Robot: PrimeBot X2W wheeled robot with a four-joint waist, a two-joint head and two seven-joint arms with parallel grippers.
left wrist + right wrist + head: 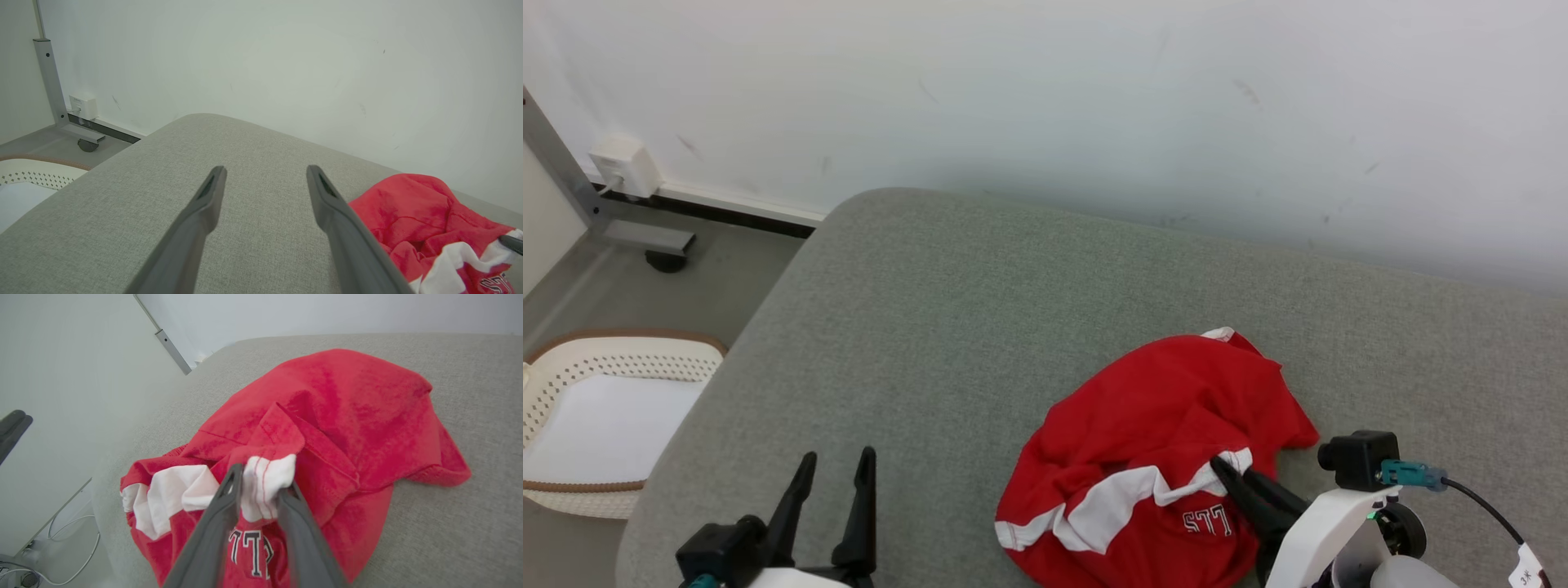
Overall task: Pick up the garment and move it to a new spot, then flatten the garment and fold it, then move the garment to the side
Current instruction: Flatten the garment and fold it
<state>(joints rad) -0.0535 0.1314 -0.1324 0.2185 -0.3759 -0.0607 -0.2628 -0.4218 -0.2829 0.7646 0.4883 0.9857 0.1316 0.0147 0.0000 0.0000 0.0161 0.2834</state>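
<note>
- Garment (1168,425): a red top with white bands, shown crumpled in a heap on the grey upholstered surface (931,310), toward the near right part of that surface in the head view. Black-and-white lettering (1207,523) is seen on the near side of the heap.
- Right gripper (1223,467): shown clamped on the Garment. In the right wrist view (259,477), a bunched white fold (269,469) is pinched between the two dark fingers, and both are pressed against it.
- Left gripper (839,457): shown released, with its fingers spread wide and nothing held between them. It is held over a bare part of the surface at the lower left of the head view, well apart from the Garment.
- Left wrist view: the spread fingers of the Left gripper (265,169) are seen over bare grey fabric, with the Garment (408,200) lying to their right.
- Surroundings: a white perforated basket (621,351) with a brown rim is seen on the floor just beside the left edge of the surface. A pale wall (1045,98) is seen behind, with a white socket box (623,166) mounted low on it next to a grey metal post (560,163).
</note>
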